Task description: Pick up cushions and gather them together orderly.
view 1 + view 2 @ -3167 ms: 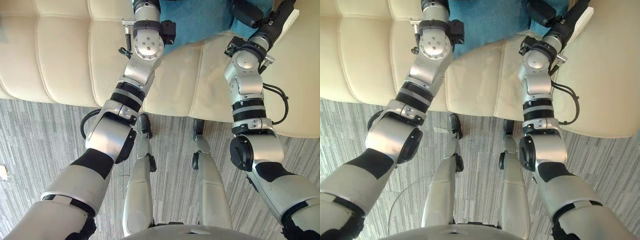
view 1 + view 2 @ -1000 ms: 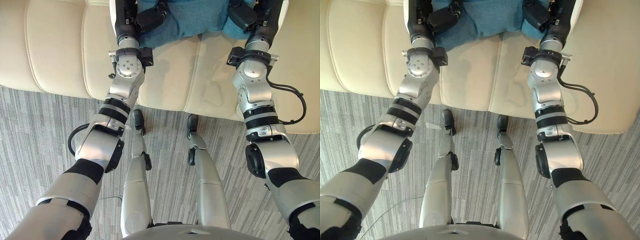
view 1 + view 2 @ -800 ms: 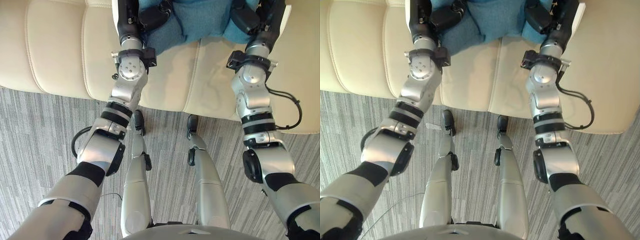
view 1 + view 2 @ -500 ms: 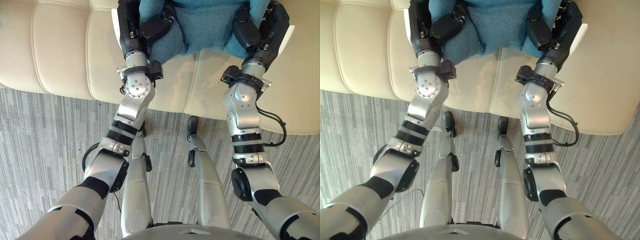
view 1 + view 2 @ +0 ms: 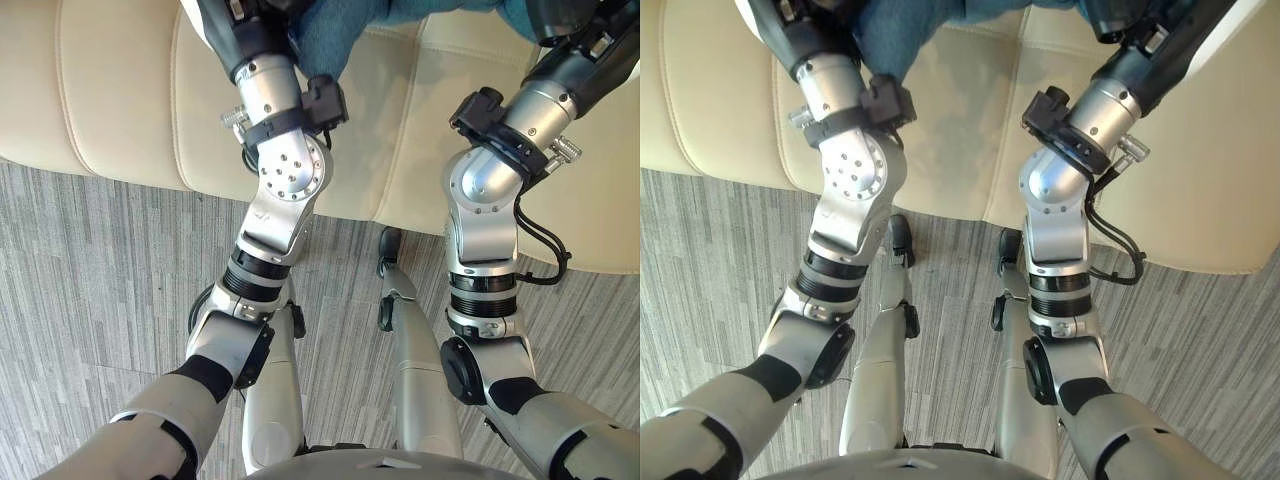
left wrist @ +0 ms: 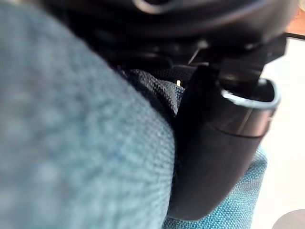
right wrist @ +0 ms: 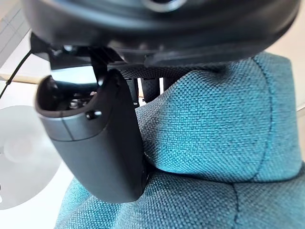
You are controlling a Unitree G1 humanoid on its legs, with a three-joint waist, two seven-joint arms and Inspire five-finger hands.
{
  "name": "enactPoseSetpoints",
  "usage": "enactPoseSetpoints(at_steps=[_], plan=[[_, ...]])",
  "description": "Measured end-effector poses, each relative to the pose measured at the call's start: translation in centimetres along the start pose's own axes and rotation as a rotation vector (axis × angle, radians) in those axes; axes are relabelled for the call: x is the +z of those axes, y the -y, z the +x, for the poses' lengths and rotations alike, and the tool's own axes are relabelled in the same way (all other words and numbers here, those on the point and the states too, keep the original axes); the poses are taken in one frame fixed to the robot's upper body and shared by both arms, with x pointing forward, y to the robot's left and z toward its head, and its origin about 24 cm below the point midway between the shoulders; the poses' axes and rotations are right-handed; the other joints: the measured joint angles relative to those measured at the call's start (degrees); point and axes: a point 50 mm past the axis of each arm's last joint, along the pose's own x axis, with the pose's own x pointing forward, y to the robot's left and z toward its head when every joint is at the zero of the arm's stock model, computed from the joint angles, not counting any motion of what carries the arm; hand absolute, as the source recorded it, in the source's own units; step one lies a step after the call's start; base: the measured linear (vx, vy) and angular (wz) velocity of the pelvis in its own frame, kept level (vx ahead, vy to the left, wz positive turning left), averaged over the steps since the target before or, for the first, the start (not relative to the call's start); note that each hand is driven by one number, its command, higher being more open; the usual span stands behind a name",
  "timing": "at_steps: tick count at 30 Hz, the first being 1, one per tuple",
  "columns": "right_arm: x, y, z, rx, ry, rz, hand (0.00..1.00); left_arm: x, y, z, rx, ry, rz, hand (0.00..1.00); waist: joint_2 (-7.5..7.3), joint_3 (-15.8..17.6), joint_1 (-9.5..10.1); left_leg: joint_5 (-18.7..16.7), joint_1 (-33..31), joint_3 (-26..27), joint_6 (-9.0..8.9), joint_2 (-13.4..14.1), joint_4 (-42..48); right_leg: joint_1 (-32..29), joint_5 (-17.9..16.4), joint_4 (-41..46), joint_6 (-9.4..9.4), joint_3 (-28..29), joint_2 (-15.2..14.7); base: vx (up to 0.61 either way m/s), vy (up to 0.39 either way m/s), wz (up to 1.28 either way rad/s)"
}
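A teal fabric cushion [image 5: 335, 30] hangs above the cream sofa seat, held between both hands at the far edge of the eye views. In the left wrist view my left hand [image 6: 214, 157] presses its thumb into the teal cloth, which bulges around it. My right hand [image 7: 100, 148] has its thumb clamped on a fold of the same cushion [image 7: 214, 143], with fingers behind the cloth. Both arms reach up from below, one at each side of the cushion.
The cream leather sofa [image 5: 120, 90] spans the far half of the eye views, its front edge running across the middle. Grey striped carpet [image 5: 90, 300] lies in front of it.
Both arms have bent and risen, lifting the teal cushion off the seat and up to the top edge of the eye views. The grip of both hands is unchanged.
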Motion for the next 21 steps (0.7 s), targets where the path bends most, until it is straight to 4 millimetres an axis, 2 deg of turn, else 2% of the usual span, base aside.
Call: enactPoseSetpoints(at_steps=[2, 3, 4, 7, 10, 14, 16, 21], plan=[[-0.4, -0.6, 0.4, -0.008, -0.019, -0.009, 0.00, -0.1, 0.3, 1.3, -0.002, -0.004, 0.021, 0.00, 0.00, 0.0, -0.07, 0.1, -0.5, -0.1, 0.11, -0.1, 0.0, -0.6, 0.1, 0.1, -0.03, 0.0, -0.1, 0.05, 0.030, -0.01], [-0.8, -1.2, 0.8, -0.018, -0.048, -0.018, 0.00, -0.2, 0.6, 2.2, -0.011, -0.012, 0.039, 1.00, 0.00, 0.0, -0.19, 0.1, -1.0, -0.1, 0.15, -0.1, 0.0, -1.0, 0.1, 0.1, -0.03, 0.0, -0.1, 0.05, 0.035, 0.01], [-1.2, -1.7, 1.1, -0.028, -0.078, -0.021, 1.00, -0.2, 0.9, 3.0, -0.025, -0.012, 0.063, 1.00, 0.00, 0.0, -0.30, 0.1, -1.5, -0.1, 0.18, -0.1, 0.0, -1.5, 0.1, 0.2, -0.03, -0.1, -0.2, 0.04, 0.030, 0.01], [-1.9, -2.1, 1.3, -0.039, -0.129, -0.054, 1.00, -0.3, 1.0, 4.0, -0.051, -0.030, 0.092, 1.00, -0.01, 0.0, -0.30, 0.2, -2.2, 0.0, 0.19, -0.2, 0.0, -2.3, 0.1, 0.2, -0.03, 0.0, -0.2, 0.06, 0.038, 0.00], [-2.9, -2.7, 0.9, -0.046, -0.188, -0.095, 1.00, -1.4, 0.4, 5.0, -0.052, -0.084, 0.158, 1.00, -0.03, 0.0, -0.38, 0.2, -2.4, 0.3, 0.19, -0.3, 0.0, -2.6, 0.1, 0.1, -0.03, 0.1, -0.3, 0.07, 0.034, -0.02], [-2.9, -3.5, 1.3, -0.049, -0.213, -0.093, 1.00, -1.1, 0.2, 6.5, -0.038, -0.087, 0.184, 1.00, -0.06, 0.0, -0.40, 0.2, -3.6, 0.4, 0.19, -0.3, 0.0, -3.7, 0.1, 0.0, -0.03, 0.1, -0.3, 0.03, 0.018, -0.01], [-3.6, -4.0, 1.2, -0.027, -0.269, -0.097, 1.00, -1.4, -0.4, 7.3, -0.026, -0.124, 0.206, 1.00, -0.22, 0.1, -0.50, 0.2, -4.0, 0.5, 0.19, -0.3, 0.0, -4.1, 0.7, -0.4, 0.05, 0.2, -0.4, 0.03, 0.025, -0.03], [-4.3, -4.3, 0.9, 0.020, -0.334, -0.085, 1.00, -2.6, -1.6, 7.6, -0.013, -0.206, 0.218, 1.00, -0.60, 0.4, -0.59, 0.4, -4.4, 0.9, 0.45, -0.6, 0.0, -4.3, 1.8, -1.4, 0.28, 0.5, -0.6, 0.02, 0.024, -0.03]])
